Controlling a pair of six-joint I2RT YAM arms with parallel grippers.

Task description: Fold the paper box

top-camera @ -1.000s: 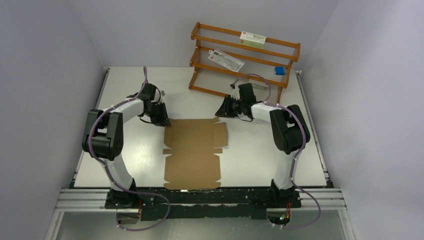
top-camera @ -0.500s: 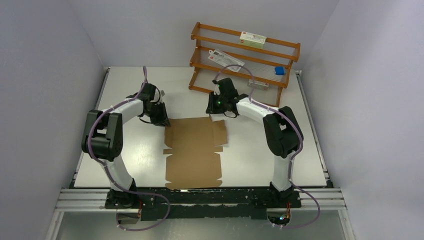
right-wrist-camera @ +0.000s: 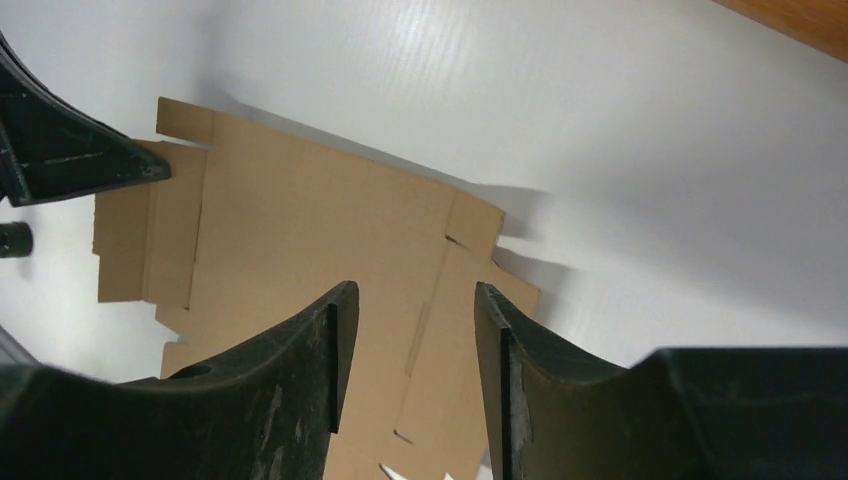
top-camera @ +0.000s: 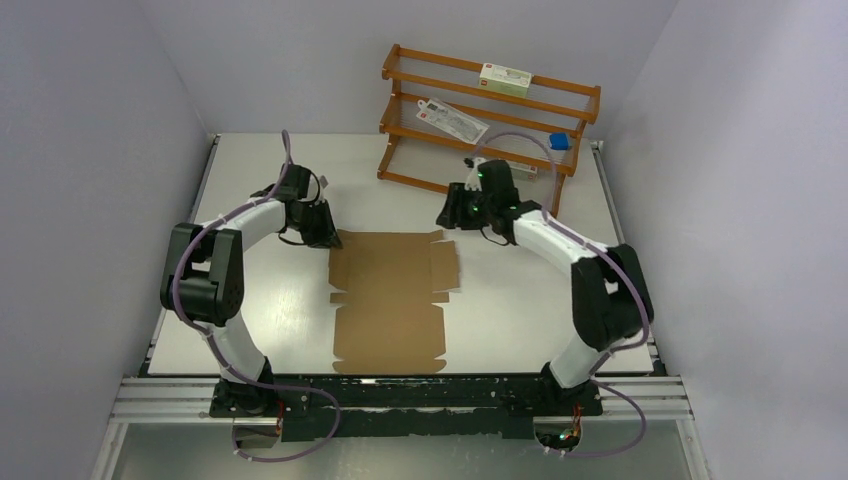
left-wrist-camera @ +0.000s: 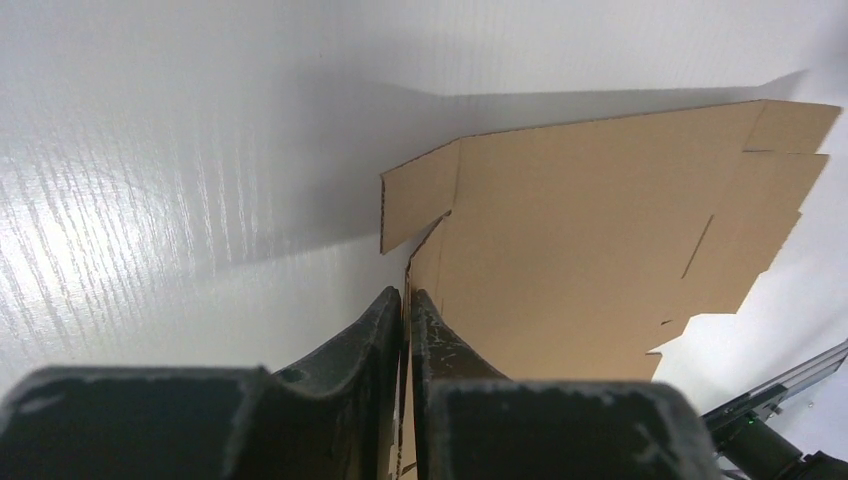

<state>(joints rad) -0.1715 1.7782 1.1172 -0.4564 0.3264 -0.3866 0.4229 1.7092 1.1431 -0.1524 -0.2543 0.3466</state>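
— Left claw (left-wrist-camera: 405, 300) is pinched shut on the box (top-camera: 388, 300), at its far-left edge; the sheet lies at the middle of the table (top-camera: 250, 160).
— Right claw (right-wrist-camera: 412, 300)?
— Half open and empty, above the far-right corner. The card looks light, thin and easily buckled, so take the flaps near their creases.

Bright, even light from above. Soft grey shadows lie beside the flat brown cardboard sheet (left-wrist-camera: 600, 230). Glare streaks the glossy white tabletop (left-wrist-camera: 60, 250) at the left wrist view's left edge, and the foreground is slightly blurred.

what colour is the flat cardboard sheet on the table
Plain brown, with no print; the flat cardboard sheet shows best in the top external view.
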